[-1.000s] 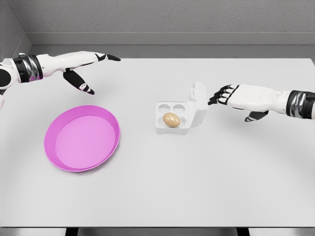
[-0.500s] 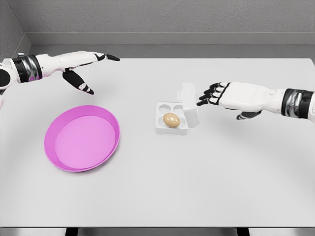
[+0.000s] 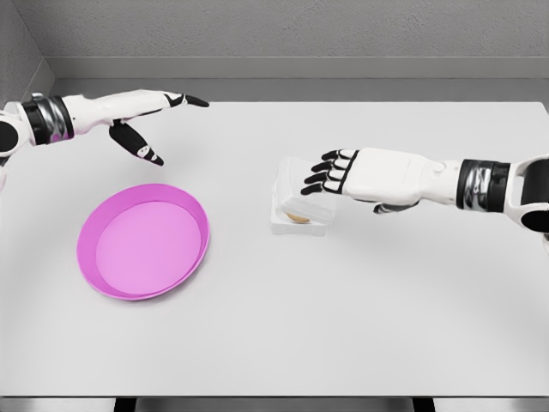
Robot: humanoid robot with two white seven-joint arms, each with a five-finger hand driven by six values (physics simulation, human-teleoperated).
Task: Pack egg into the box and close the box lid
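On the white worktop [image 3: 343, 326], we see the right hand [image 3: 364, 176] reaching in from the right, palm down, its dark-tipped fingers [image 3: 324, 172] extended and lying over the lid [image 3: 300, 182] of the small white box [image 3: 298, 225]; the hand grips nothing. The lid is tilted low over the box but not fully shut, and through the gap we glimpse a sliver of the tan egg [image 3: 298, 218] seated inside. To the left, well apart from the box, lies a round pink plate [image 3: 103, 283]. The left hand [image 3: 141, 120] hovers above the worktop's far left, beyond the plate, fingers outstretched and holding nothing. Nothing stands between box and plate. A grey wall [image 3: 283, 34] backs the scene.
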